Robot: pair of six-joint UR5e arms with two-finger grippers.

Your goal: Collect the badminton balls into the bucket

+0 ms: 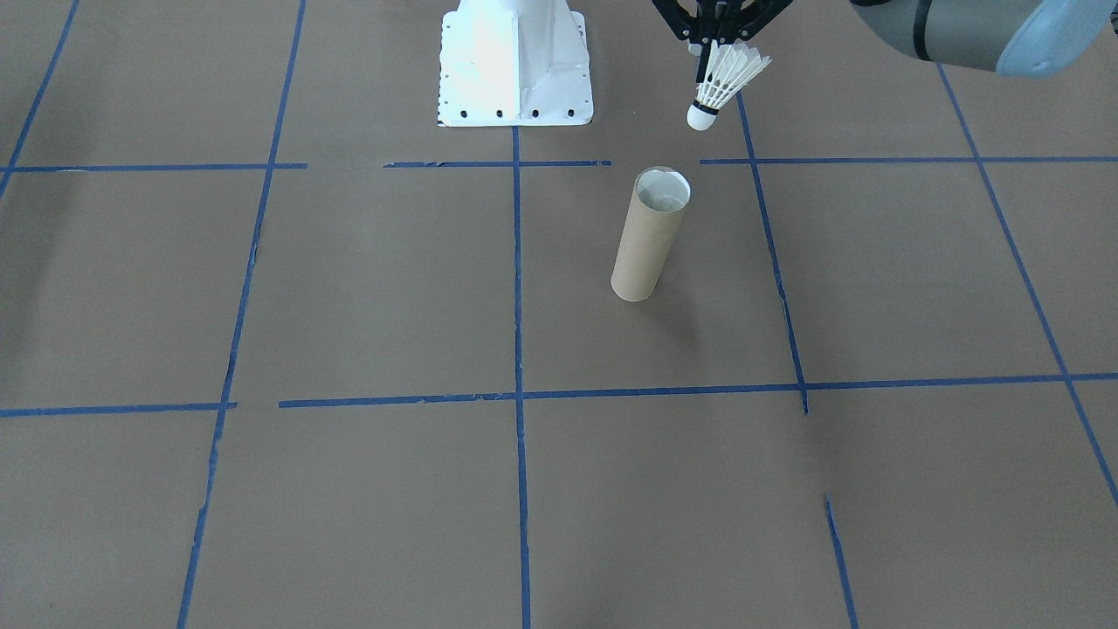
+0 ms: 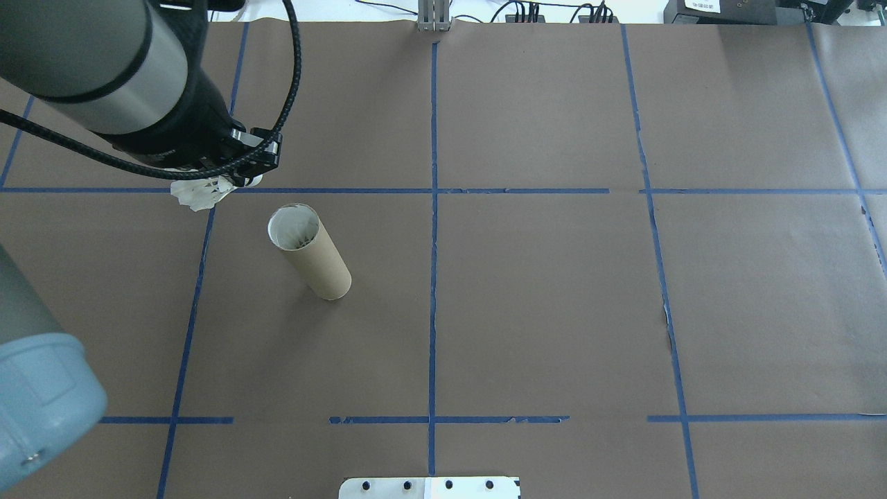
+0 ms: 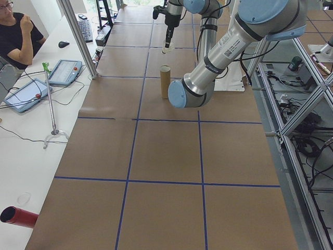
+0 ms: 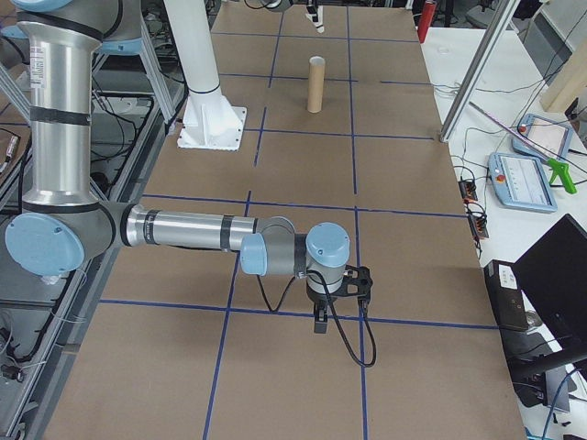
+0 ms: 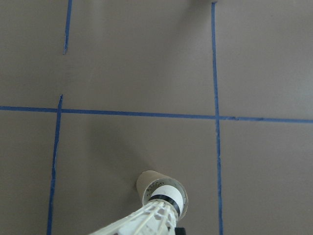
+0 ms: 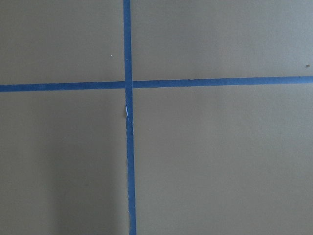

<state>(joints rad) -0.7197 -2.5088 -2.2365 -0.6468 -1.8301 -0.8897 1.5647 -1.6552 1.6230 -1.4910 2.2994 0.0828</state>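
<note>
A white feather shuttlecock [image 1: 721, 80] hangs cork down and slightly tilted, with my left gripper [image 1: 714, 42] shut on its feathers. The bucket, a brown cardboard tube [image 1: 650, 236], stands upright on the table with its open top up. In the overhead view the shuttlecock [image 2: 199, 194] is above the table, a little to the far left of the tube's mouth [image 2: 294, 226]. In the left wrist view the cork [image 5: 168, 197] overlaps the tube's rim [image 5: 145, 179] below it. My right gripper [image 4: 321, 319] shows only in the exterior right view, high over the table; whether it is open or shut I cannot tell.
The white robot base [image 1: 515, 65] stands at the table's robot-side edge. Blue tape lines [image 2: 433, 208] divide the brown table cover. A person [image 3: 15, 34] sits at a side bench with tablets [image 3: 65, 72] and a red cylinder [image 3: 18, 216].
</note>
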